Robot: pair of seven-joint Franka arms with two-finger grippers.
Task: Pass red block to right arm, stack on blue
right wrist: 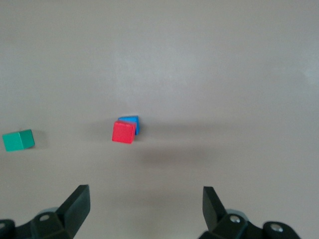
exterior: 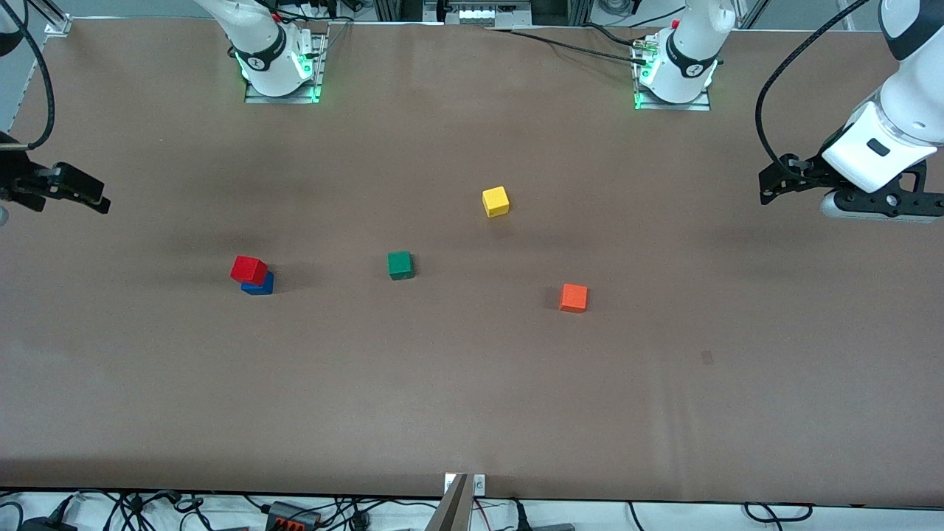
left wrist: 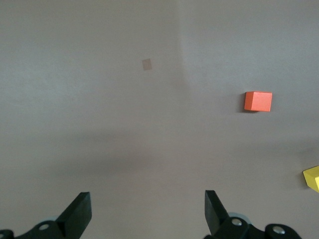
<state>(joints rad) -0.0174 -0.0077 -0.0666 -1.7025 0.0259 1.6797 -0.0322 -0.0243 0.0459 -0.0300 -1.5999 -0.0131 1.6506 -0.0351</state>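
Showing the table with the stack already made, we find the red block [exterior: 248,269] resting on the blue block [exterior: 259,284] at centre-left of the front frame, toward the right arm's end of the table. The red one sits skewed and shifted off the blue one's middle; from above it appears fully supported, though we cannot judge the overhang well.

The right gripper [exterior: 70,192] hangs at the left edge of the frame, over bare table; its fingers [right wrist: 77,204] are spread wide with nothing between them. The left gripper [exterior: 793,181] hangs at the right edge, its fingers [left wrist: 79,211] likewise spread and empty. We read both arms as drawn back to the sides so that the stack stands free, which suggests the task is complete.

We count five blocks, one of each colour: red, blue, a green block [exterior: 400,265] at centre, a yellow block [exterior: 495,201] above centre, and an orange block [exterior: 573,297] right of centre. The last three lie singly, well apart.
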